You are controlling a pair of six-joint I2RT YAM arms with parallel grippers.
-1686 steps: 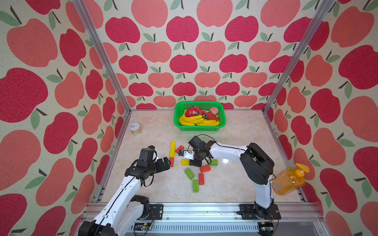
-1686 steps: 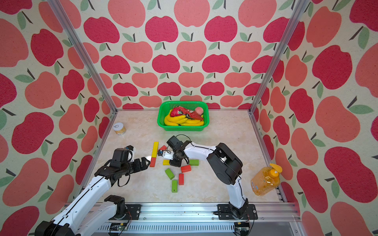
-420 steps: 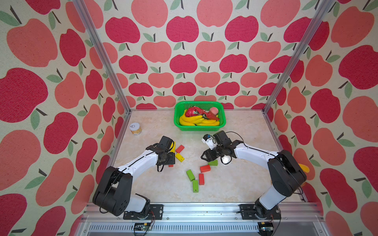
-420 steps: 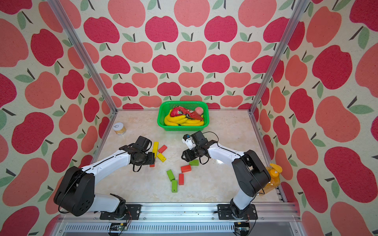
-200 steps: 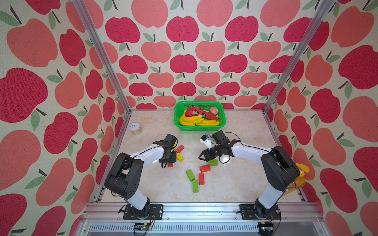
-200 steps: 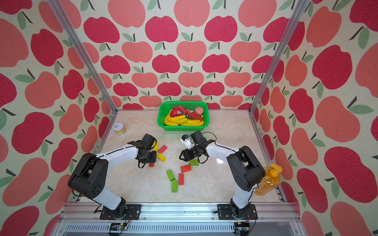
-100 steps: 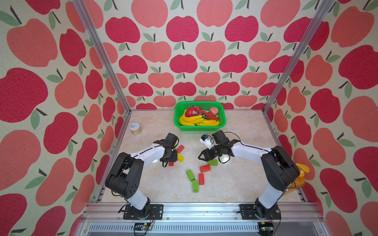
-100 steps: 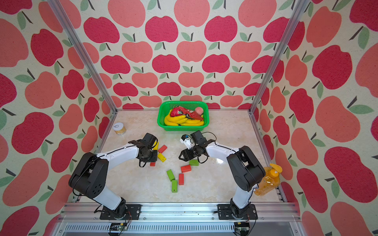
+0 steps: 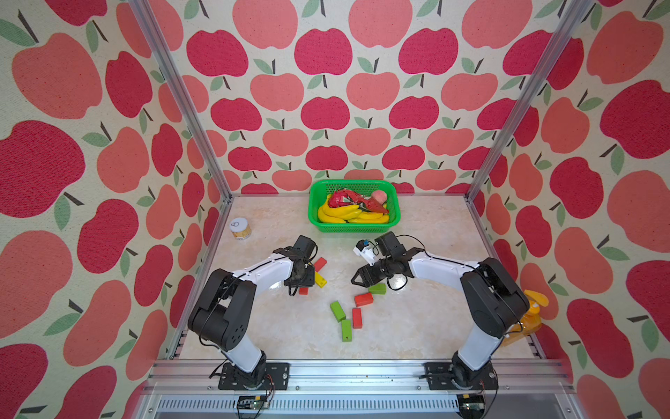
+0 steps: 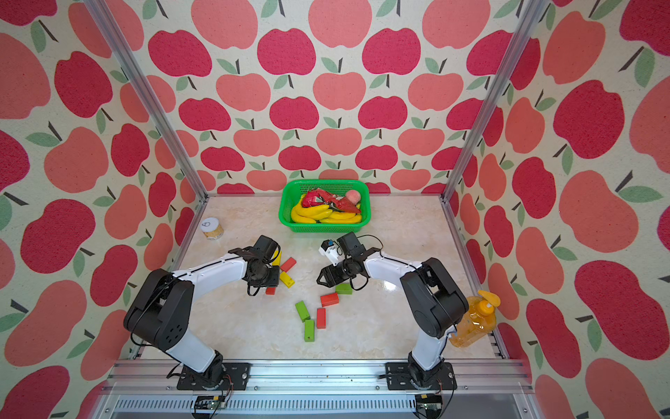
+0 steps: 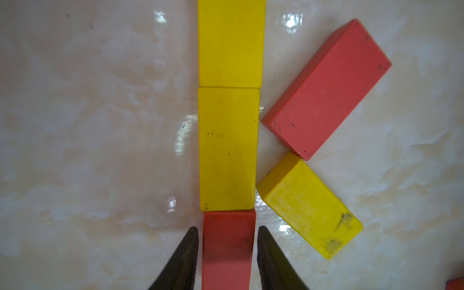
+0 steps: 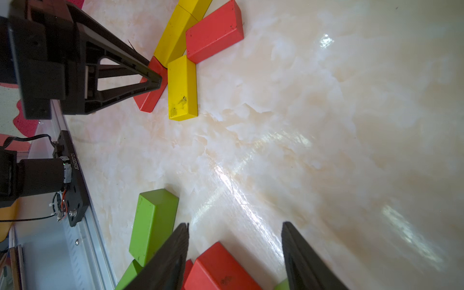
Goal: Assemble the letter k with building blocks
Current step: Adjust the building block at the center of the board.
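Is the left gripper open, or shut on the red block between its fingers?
Open: left gripper straddles the red block, thin gaps on both sides.

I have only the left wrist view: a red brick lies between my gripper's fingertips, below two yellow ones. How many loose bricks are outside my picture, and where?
Observer: Five loose bricks, three green and two red. In both top views they lie scattered to the right of the letter and nearer the robot's base.
Operator: Is the right gripper holding one of them?
Observer: No. The right gripper is open with nothing between its jaws. It hangs close by a red brick and a green brick, pointing toward the letter.
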